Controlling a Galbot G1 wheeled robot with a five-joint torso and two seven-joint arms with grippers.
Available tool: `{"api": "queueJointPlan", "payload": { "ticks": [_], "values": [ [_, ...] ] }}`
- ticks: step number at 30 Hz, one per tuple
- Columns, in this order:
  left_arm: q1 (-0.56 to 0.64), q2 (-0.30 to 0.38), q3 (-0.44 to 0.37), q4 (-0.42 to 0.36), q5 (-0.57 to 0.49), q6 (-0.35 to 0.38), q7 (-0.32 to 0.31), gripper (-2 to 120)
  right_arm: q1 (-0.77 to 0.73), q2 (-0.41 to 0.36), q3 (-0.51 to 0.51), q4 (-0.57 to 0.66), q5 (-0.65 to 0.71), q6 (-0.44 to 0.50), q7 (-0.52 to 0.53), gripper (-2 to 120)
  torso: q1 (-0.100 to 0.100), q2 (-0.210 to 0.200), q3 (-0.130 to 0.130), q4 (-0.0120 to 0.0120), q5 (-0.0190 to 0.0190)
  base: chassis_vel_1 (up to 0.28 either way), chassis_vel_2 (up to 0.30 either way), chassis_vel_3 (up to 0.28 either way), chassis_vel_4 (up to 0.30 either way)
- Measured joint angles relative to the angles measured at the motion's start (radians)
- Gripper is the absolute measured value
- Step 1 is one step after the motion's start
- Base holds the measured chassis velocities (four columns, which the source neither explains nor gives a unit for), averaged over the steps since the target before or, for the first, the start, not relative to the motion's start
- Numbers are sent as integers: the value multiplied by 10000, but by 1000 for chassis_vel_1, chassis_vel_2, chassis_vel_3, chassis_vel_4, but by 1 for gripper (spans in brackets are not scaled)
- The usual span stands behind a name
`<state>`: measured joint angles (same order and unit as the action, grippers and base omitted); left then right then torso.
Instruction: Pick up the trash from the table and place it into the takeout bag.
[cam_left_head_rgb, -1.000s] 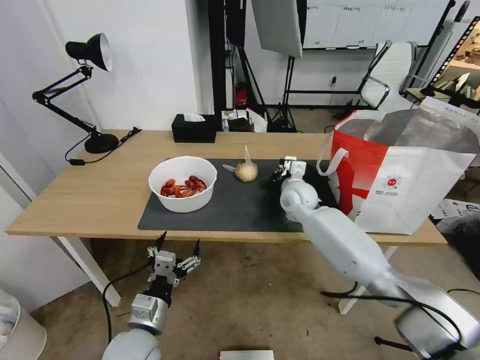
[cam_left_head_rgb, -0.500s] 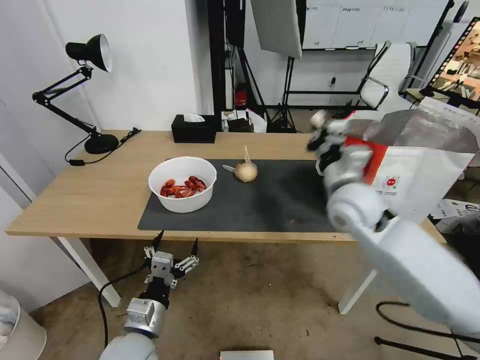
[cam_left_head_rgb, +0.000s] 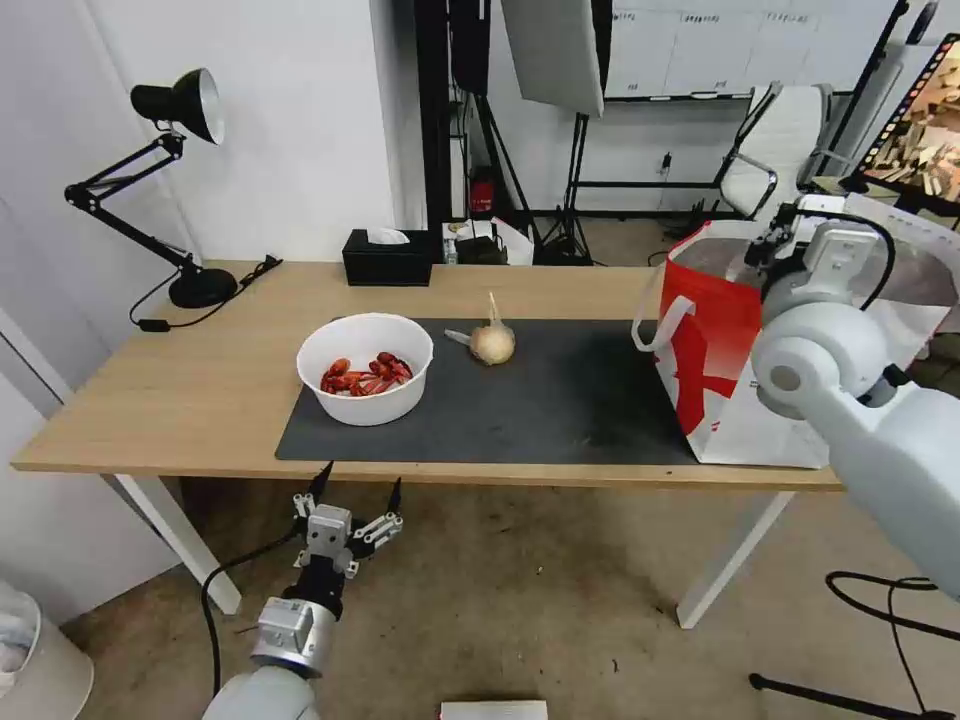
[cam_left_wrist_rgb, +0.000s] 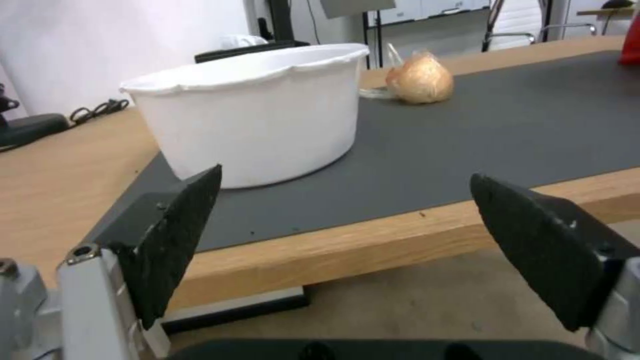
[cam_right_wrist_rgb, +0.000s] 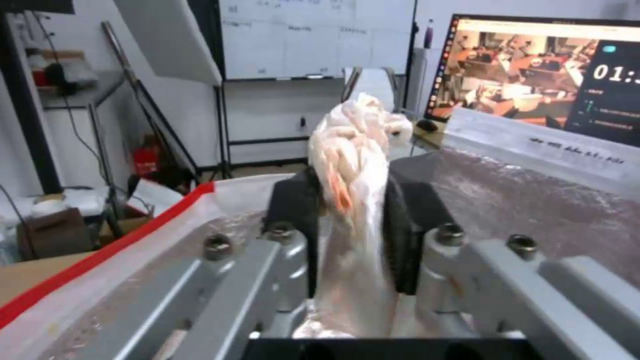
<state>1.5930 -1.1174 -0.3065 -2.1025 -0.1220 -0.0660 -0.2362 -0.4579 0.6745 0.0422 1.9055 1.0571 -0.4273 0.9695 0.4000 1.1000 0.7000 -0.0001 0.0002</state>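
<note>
Head view gives you the whole scene, so read it from the left edge across. At the lower left of the frame, below the front edge of the table (cam_left_head_rgb: 200, 400), your left gripper (cam_left_head_rgb: 345, 500) hangs parked with its jaws spread wide and nothing between them. In the left wrist view the white bowl (cam_left_wrist_rgb: 253, 110) sits just past those spread fingers, on the dark mat (cam_left_wrist_rgb: 500, 130).

Move toward the centre of the head view. The white bowl (cam_left_head_rgb: 366, 366) holds red crayfish shells (cam_left_head_rgb: 367, 374) and stands on the left part of the mat. Just to its right, further back on the mat, lies the tan twisted bundle (cam_left_head_rgb: 492, 340), its twisted tip pointing up. Both are yet to be cleared.

Now go to the upper right of the frame. Your right gripper (cam_left_head_rgb: 775, 245) sits over the open mouth of the takeout bag (cam_left_head_rgb: 720, 350), which stands on the right end of the table. The right wrist view shows you the rest: the jaws are pinched on a crumpled, see-through plastic bag of pale trash, whose long axis runs up and down between the pads, its bulk bunched beyond the fingertips. The silver lining (cam_right_wrist_rgb: 533, 200) lies directly beneath and behind the plastic bag.

The relation that matters is plastic bag above opening. You appear to be inside the rim on all sides, so a release should drop it in.
</note>
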Motion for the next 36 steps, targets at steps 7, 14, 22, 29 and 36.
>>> {"api": "queueJointPlan", "payload": {
  "ticks": [7, 14, 22, 29, 36],
  "values": [
    [9, 1, -2, -191, -484, 71, 140, 100, -9, -36, 39, 64, 44, 19, 28, 50, 0, 0, 0, 0, -2, 0, 0, 0, 0],
    [18, 26, -62, -286, -492, 80, 142, 100, -261, -73, 99, 325, 154, 773, -518, 73, 0, 0, 0, 0, -1, 0, 0, 0, 0],
    [463, -272, -563, -690, -305, 76, 126, 100, -1143, -86, -48, 1842, 580, 1774, -4067, 99, -1, 1, 0, 2, -7, 0, 0, 0, 0],
    [1163, -782, -1094, -1021, 44, -72, 125, 100, -4544, 70, 828, 3143, -556, 1613, -6240, 100, 0, 1, -1, 2, -2, 0, 0, 0, 0],
    [1299, -813, -1132, -837, 97, -168, 131, 100, -9015, 860, 2395, 3609, -3231, 1969, -7595, 100, -2, 1, -1, -2, -1, 0, 0, 0, 0]
  ]
}}
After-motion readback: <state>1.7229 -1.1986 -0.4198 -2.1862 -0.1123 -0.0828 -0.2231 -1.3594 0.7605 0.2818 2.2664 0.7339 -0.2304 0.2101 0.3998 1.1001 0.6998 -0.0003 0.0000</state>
